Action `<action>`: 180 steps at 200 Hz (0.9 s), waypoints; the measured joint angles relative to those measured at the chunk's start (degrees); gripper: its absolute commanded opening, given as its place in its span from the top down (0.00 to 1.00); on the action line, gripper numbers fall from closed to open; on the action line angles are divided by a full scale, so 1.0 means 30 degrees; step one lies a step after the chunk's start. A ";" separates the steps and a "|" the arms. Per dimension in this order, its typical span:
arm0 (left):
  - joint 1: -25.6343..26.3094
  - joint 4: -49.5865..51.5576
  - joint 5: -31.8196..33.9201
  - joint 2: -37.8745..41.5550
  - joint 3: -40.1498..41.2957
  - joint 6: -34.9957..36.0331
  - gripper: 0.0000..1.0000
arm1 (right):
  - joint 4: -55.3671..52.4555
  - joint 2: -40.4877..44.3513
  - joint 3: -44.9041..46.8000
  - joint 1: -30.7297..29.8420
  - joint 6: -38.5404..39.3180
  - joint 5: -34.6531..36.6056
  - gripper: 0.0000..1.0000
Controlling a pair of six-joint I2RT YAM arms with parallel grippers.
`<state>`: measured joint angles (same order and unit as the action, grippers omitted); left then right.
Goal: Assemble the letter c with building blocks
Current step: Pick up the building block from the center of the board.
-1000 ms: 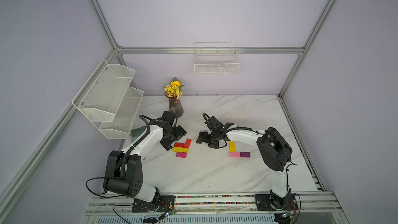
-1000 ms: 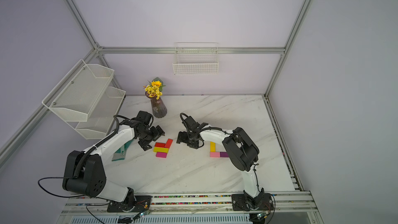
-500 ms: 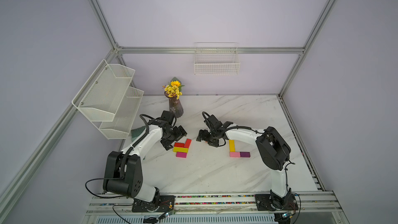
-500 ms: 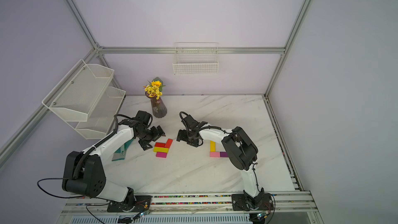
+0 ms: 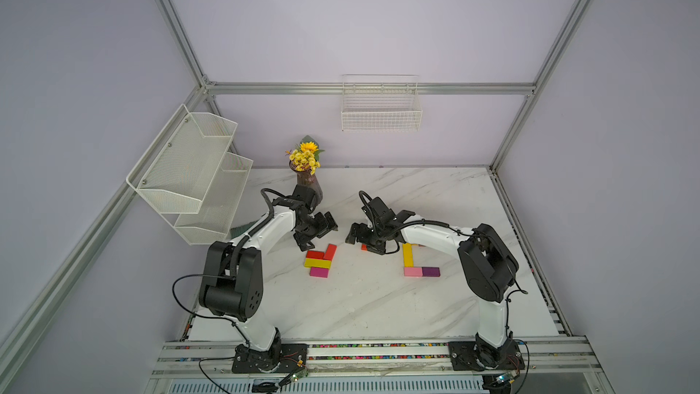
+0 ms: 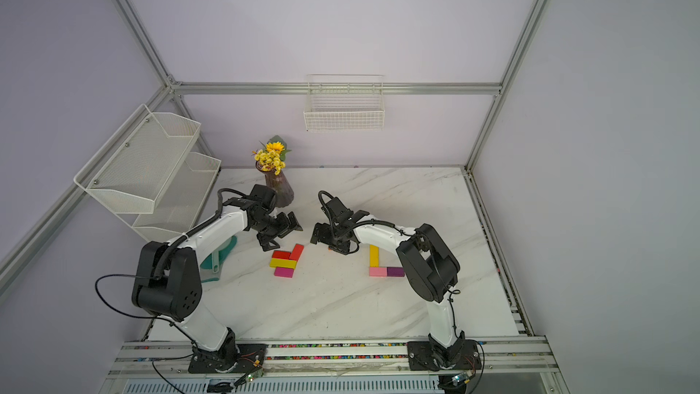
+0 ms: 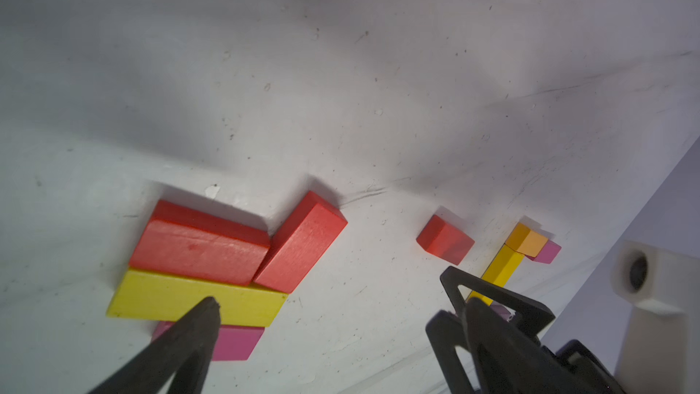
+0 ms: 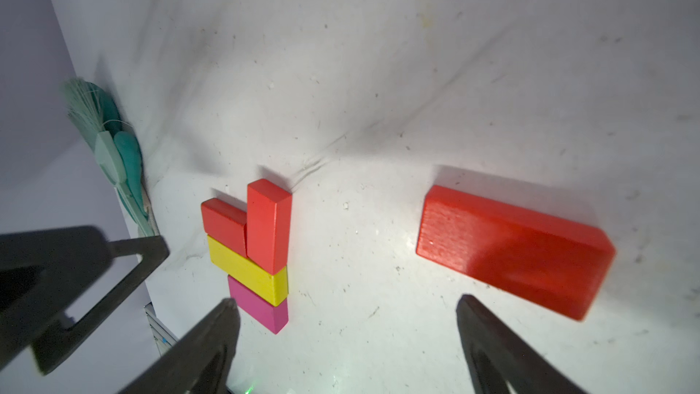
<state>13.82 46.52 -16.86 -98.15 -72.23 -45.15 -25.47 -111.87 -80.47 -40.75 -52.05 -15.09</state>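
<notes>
Red block (image 8: 511, 252) free, left end effector (image 7: 327, 288) wide, right end effector (image 8: 347, 301) wide, edged upward.

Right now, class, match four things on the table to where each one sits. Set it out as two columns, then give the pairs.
1 magenta block
2 purple block
3 lone red block
4 flower vase

A beside the light pink block
B farthest back on the table
C by the open right hand, apart from other blocks
D against a yellow block

Pairs: 1-D, 2-A, 3-C, 4-B
</notes>
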 measured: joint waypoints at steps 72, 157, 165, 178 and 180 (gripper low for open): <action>0.2790 0.3665 0.3803 -0.4539 -0.5078 0.3665 0.25 | -0.0007 0.2208 0.1246 0.0699 0.0087 0.0066 0.08; 0.3650 0.5967 0.7016 -0.5391 -0.5355 0.4962 0.33 | -0.0080 0.2514 0.1814 0.1537 0.0328 -0.0299 0.09; 0.3650 0.5952 0.7053 -0.5479 -0.5355 0.4998 0.33 | -0.0080 0.2514 0.1814 0.1588 0.0372 -0.0350 0.09; 0.3665 0.5952 0.7067 -0.5654 -0.5355 0.5136 0.34 | -0.0080 0.2514 0.1821 0.1639 0.0437 -0.0415 0.08; 0.3665 0.5952 0.7060 -0.5690 -0.5355 0.5158 0.34 | -0.0080 0.2514 0.1821 0.1661 0.0444 -0.0423 0.09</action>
<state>24.82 64.38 4.32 -115.22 -88.29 -29.67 -25.71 -104.33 -75.00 -35.77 -50.72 -16.36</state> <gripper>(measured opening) 0.663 0.915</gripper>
